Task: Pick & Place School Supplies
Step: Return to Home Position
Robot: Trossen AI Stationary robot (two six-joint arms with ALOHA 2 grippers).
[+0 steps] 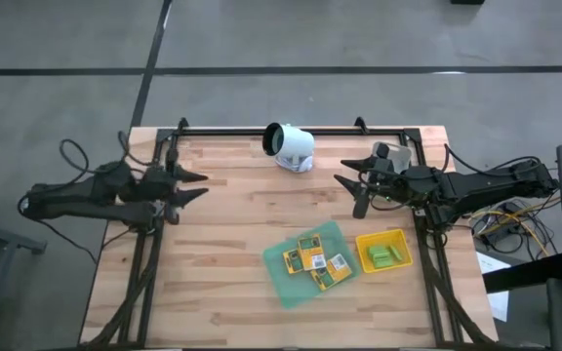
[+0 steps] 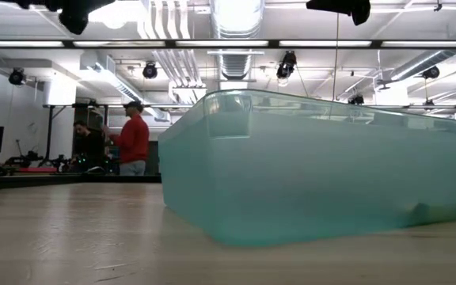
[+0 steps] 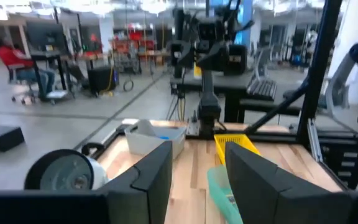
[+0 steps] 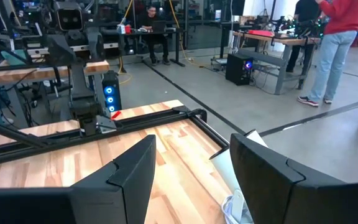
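Left claw [image 1: 199,186] is held above the left part of the tabletop [image 1: 227,244], pointing toward the centre, with its two fingers spread apart and nothing between them; the left wrist view confirms a clear gap between the fingers. Right claw [image 1: 349,195] is held above the right part of the tabletop, pointing back toward the left arm, its fingers likewise parted and empty, as the right wrist view also shows. The two claws face each other, well apart. Three yellow-and-green packets [image 1: 310,256] lie inside the translucent green tray [image 1: 279,285], which sits on the near-right part of the tabletop, turned at an angle to the edges; the packets lie close together, overlapping or touching. Just beside the green tray, on its right, stands the yellow tray [image 1: 367,240], holding several light-green blocks [image 1: 386,255]; their exact count cannot be told. A white cylindrical lamp rests at the far edge of the tabletop, between the two arms. In the low view the wall of the green tray fills the middle and right of the frame, and two people [image 2: 131,139] stand in the room beyond the tabletop
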